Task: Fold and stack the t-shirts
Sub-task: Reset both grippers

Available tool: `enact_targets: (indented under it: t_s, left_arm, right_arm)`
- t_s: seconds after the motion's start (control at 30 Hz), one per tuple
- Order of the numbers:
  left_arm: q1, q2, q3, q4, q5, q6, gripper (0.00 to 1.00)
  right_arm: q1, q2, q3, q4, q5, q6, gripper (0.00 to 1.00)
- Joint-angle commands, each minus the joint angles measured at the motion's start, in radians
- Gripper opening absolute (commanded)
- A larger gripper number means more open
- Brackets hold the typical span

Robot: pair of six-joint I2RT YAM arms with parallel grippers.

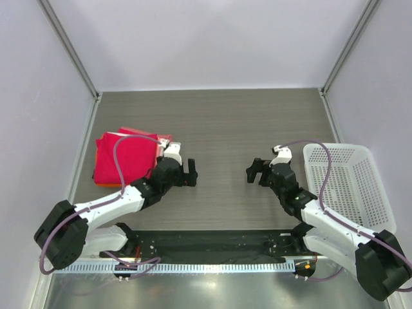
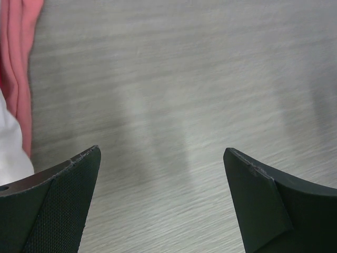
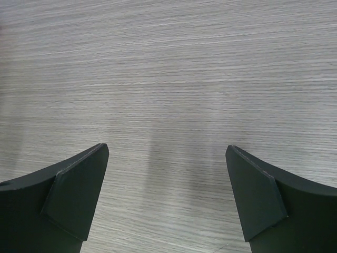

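A folded crimson-red t-shirt (image 1: pixel 125 158) lies on top of a stack at the table's left, with an orange edge (image 1: pixel 104 184) showing under it. The stack's pink and white edges (image 2: pixel 16 79) show at the left of the left wrist view. My left gripper (image 1: pixel 191 172) is open and empty, just right of the stack, over bare table. My right gripper (image 1: pixel 252 171) is open and empty, over bare table left of the basket. In both wrist views the jaws stand wide apart with only table between them.
A white plastic lattice basket (image 1: pixel 344 187) stands at the right edge of the wood-grain table (image 1: pixel 219 122). Pale walls close in the back and sides. A black rail (image 1: pixel 206 244) runs along the near edge between the arm bases.
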Motion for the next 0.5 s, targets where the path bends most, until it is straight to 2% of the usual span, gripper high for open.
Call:
enact_targets:
  t_s: [0.0, 0.17, 0.47]
  left_arm:
    - [-0.016, -0.062, -0.120, 0.287, -0.042, 0.104, 1.00]
    - [-0.016, -0.047, -0.160, 0.399, -0.032, 0.111, 1.00]
    - [-0.018, 0.021, -0.097, 0.330, -0.084, 0.130, 0.99]
  right_arm:
    - [0.001, -0.031, -0.004, 0.108, 0.039, 0.014, 1.00]
    - [0.001, -0.033, -0.006, 0.102, 0.056, 0.024, 1.00]
    - [0.001, -0.013, 0.000, 0.100, 0.044, 0.031, 0.99]
